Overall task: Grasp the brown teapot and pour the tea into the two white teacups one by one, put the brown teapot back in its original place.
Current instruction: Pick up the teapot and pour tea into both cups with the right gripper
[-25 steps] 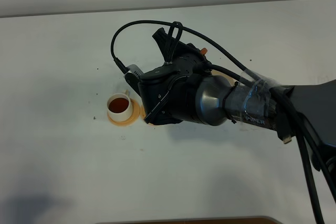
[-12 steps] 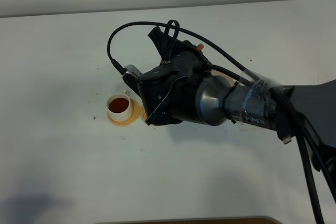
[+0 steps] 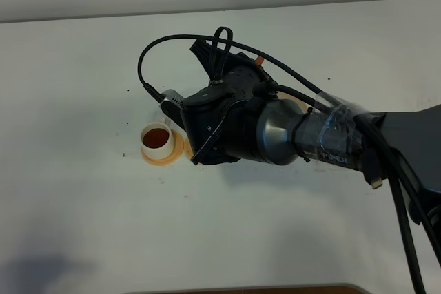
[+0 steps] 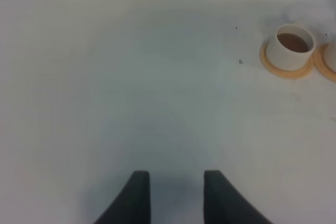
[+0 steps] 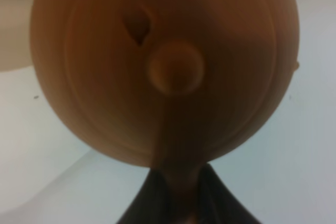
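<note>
Right gripper (image 5: 177,195) pinched tight on the brown teapot (image 5: 168,66) by its handle (image 5: 175,174) (clay, prob heavy-ish, slippery, chips easy), left gripper (image 4: 172,198) fingers apart & empty.

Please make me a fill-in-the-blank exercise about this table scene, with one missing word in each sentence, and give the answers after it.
The small white cylindrical teacup stands on a round, flat ____ coaster.
The right pincer is shut on the ____ of the round brown clay teapot.
The left pincer hangs above the white table with its jaws ____.
Missing words: orange; handle; open.
</note>
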### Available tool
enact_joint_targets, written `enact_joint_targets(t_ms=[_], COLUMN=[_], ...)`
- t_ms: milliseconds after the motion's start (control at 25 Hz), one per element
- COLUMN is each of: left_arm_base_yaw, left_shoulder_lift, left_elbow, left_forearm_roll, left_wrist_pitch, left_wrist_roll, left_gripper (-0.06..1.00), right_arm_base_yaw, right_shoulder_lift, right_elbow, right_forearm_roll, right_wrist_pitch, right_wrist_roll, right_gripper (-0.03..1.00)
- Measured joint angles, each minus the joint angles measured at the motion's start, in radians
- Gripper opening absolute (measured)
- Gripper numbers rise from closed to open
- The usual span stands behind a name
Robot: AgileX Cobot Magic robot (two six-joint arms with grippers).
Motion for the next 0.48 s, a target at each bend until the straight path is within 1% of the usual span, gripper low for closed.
enact_joint_targets(t_ms=[200, 480], left_arm_base_yaw=[0.000, 0.000], left_shoulder_lift=[0.000, 0.000], left_elbow=[0.000, 0.000], left_forearm_roll=[0.000, 0.000], left_wrist_pitch=[0.000, 0.000], left_wrist_roll=[0.000, 0.000], left_gripper=[0.29, 0.29], right_arm_base_yaw=[0.000, 0.000], right_shoulder_lift=[0.000, 0.000], right_elbow=[0.000, 0.000], right_forearm_roll=[-0.031, -0.038], right_wrist_pitch=[-0.013, -0.018], right_wrist_roll=[-0.005, -0.047], right_gripper=[0.13, 0.13])
